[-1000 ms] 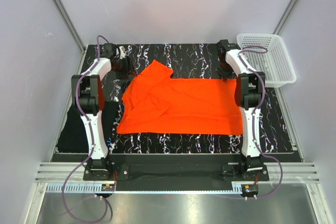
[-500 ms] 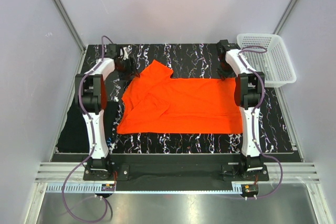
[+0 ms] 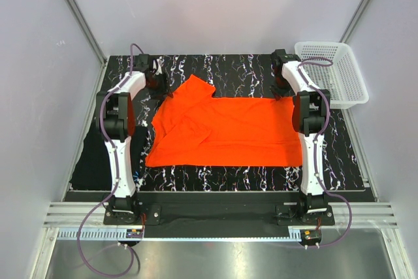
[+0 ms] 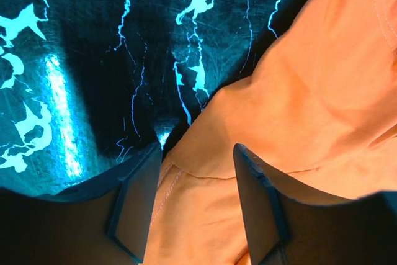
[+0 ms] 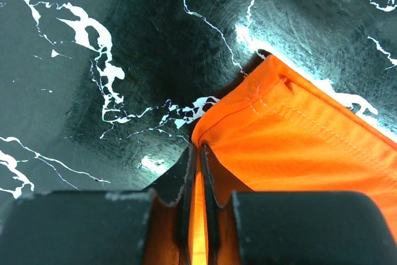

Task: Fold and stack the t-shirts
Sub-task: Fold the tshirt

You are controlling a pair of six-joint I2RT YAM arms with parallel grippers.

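1. The right gripper (image 5: 197, 153) is clenched on the orange t-shirt (image 3: 222, 129). A fold of its stitched edge is pinched between the two nearly touching fingers, at the shirt's far right corner.
2. The left gripper (image 4: 195, 151) is closing, with the jaws about half apart. They straddle the shirt's far left edge, and orange cloth is seen in the gap. The fingers are not pressed onto the cloth; whether their tips touch it cannot be told.
3. The orange t-shirt is spread on the black marbled mat (image 3: 261, 178) between the two arms, roughly at the middle of the mat.
4. Its long axis runs left to right. The straight, flat end is turned to the right, and the rumpled, partly doubled-over end to the left. One flap points toward the far left corner.
5. A black t-shirt (image 3: 88, 164) is seen as a dark folded shape at the near left, beside the mat. It is partly hidden by the left arm, and its edges are hard to make out.
6. The white mesh basket (image 3: 330, 73) stands at the far right, just beside the right arm's wrist.
7. In both wrist views the shirt is cut off by the frame, and the lower jaws are lost in shadow.
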